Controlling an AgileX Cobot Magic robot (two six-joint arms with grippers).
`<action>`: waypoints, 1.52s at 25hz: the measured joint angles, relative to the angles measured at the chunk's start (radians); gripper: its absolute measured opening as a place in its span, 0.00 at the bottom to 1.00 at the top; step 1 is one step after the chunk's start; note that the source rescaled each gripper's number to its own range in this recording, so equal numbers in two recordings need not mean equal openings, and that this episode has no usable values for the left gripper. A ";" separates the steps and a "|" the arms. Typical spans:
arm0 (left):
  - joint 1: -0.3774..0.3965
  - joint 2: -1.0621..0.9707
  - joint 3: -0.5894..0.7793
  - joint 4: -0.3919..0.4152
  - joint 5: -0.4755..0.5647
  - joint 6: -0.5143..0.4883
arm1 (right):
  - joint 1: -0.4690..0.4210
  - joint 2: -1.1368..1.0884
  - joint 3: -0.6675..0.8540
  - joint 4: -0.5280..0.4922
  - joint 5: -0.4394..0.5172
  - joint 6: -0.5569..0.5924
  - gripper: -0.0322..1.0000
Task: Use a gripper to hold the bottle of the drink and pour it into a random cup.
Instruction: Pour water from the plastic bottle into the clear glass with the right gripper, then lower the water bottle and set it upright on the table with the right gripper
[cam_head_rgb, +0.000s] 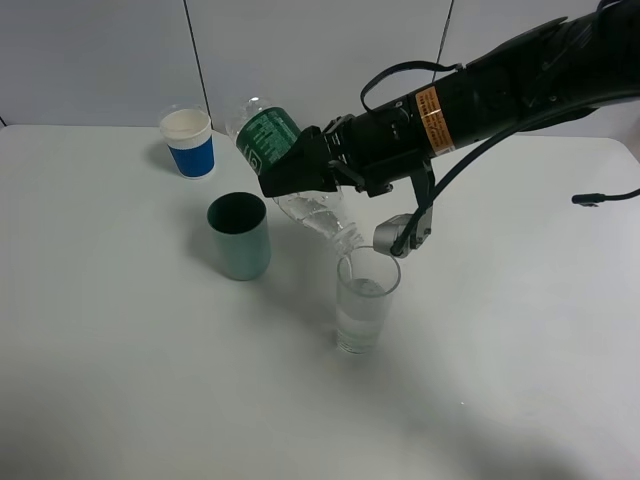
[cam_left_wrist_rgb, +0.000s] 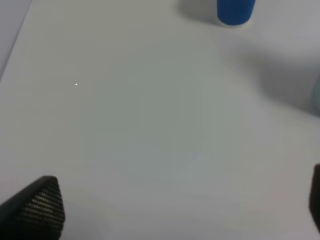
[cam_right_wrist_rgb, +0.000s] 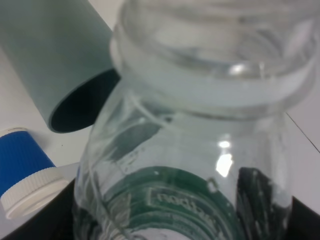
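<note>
My right gripper (cam_head_rgb: 303, 172) reaches in from the right and is shut on the bottle of the drink (cam_head_rgb: 272, 137) around its dark green label. The bottle is tipped with its neck (cam_head_rgb: 335, 228) down over the rim of the cup (cam_head_rgb: 366, 302), a tall clear glass partly filled with clear liquid. In the right wrist view the bottle (cam_right_wrist_rgb: 175, 195) fills the frame, and a dark finger (cam_right_wrist_rgb: 306, 221) shows beside it. Seen only in its wrist view, my left gripper (cam_left_wrist_rgb: 175, 210) hangs open over bare table, with two fingertips (cam_left_wrist_rgb: 40, 206) visible.
A teal cup (cam_head_rgb: 240, 236) stands just left of the glass, under the bottle's body. A blue-and-white paper cup (cam_head_rgb: 189, 143) is at the back left. A small silver camera is mounted on the right arm beside the glass rim. A black cable end (cam_head_rgb: 600, 198) pokes in from the right.
</note>
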 joint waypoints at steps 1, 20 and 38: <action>0.000 0.000 0.000 0.000 0.000 0.000 | 0.000 0.000 0.000 0.000 0.000 0.001 0.06; 0.000 0.000 0.000 0.000 0.000 0.000 | -0.040 -0.023 0.000 0.032 0.008 1.109 0.06; 0.000 0.000 0.000 0.000 0.000 0.000 | -0.098 -0.023 0.000 0.747 0.103 1.580 0.06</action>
